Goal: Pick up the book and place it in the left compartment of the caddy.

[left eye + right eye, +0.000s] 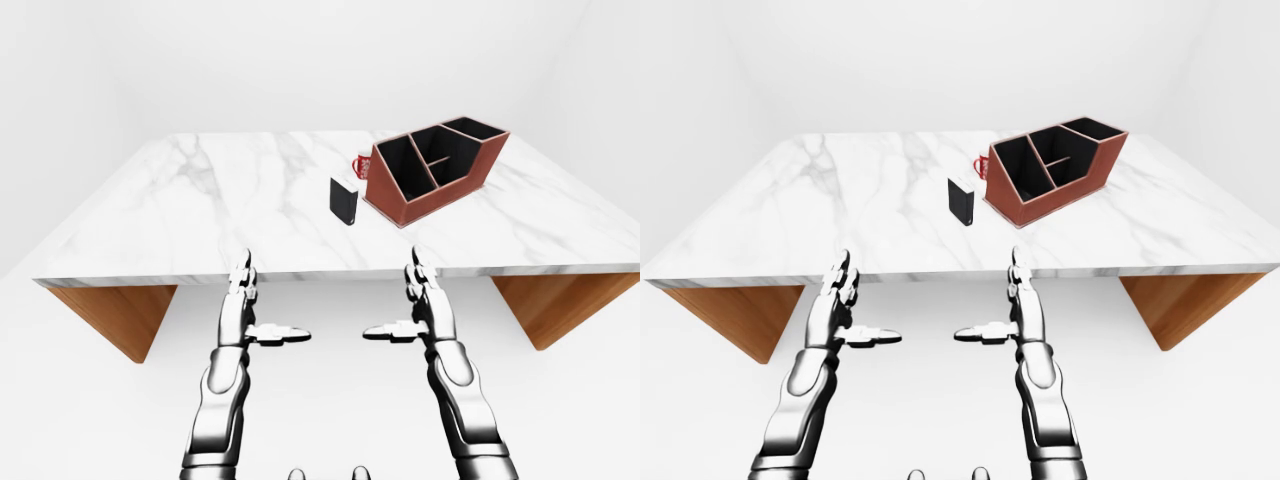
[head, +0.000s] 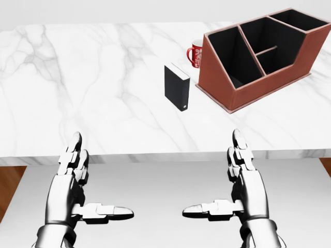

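Below the near edge of the table (image 2: 103, 98), in the head view: left robot hand (image 2: 85, 188) open, fingers pointing up toward the table, thumb stretched out flat to the right, holding nothing. To its right, right robot hand (image 2: 232, 188) likewise open and empty, fingers upward, thumb stretched left toward the other thumb, tips apart. Both clear of the white marble top, touching nothing.

Farther out, on the marble, right of centre: book (image 2: 176, 87), black with a pale page edge, standing upright on end, well apart from either robot hand. Just right of the book, close but not touching: caddy (image 2: 227, 90), reddish-brown outside, black inside, set at an angle to the table edge, low wall toward the near side and taller wall toward the far right. Inside, one long compartment along the caddy's left side, nearest the book, and smaller compartments to the right, split by dividers. All visible compartments empty. Behind the caddy's near-left corner, partly hidden: red mug (image 2: 195, 53) with a white pattern, handle to the left.

Under the marble, in the left-eye view: brown wooden table supports (image 1: 115, 315) at either end, over a plain white floor.
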